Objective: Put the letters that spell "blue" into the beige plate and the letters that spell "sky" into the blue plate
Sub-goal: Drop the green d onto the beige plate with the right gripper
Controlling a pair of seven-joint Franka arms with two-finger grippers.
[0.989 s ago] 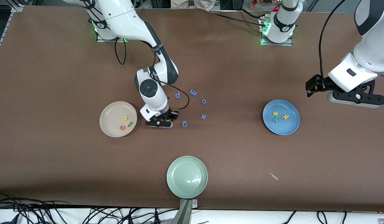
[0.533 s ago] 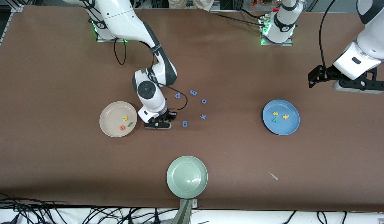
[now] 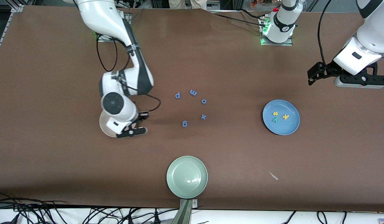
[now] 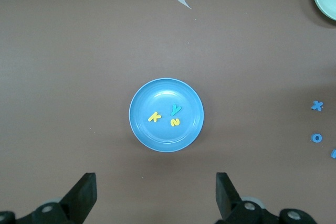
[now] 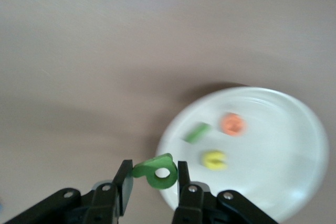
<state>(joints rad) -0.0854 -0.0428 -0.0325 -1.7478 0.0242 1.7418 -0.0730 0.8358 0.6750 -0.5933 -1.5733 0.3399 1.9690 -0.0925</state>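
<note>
My right gripper (image 5: 154,170) is shut on the olive-green b (image 5: 157,172) and hangs over the rim of the beige plate (image 5: 273,145). In that plate lie the light green l (image 5: 198,132), the orange e (image 5: 232,123) and the yellow u (image 5: 214,160). In the front view the right gripper (image 3: 131,130) and its arm hide most of the beige plate (image 3: 103,127). The blue plate (image 3: 288,126) holds the yellow s (image 3: 275,114), the teal y (image 3: 275,119) and the yellow k (image 3: 285,117). My left gripper (image 3: 358,81) waits open, high up at the left arm's end of the table, and holds nothing.
Several blue letters (image 3: 193,92) lie scattered mid-table between the two plates. A pale green plate (image 3: 187,176) sits near the table's front edge, with a small pale scrap (image 3: 273,176) beside it toward the left arm's end.
My right gripper has carried the b from beside the blue letters to the beige plate's rim. The left arm has drawn back slightly from the blue plate.
</note>
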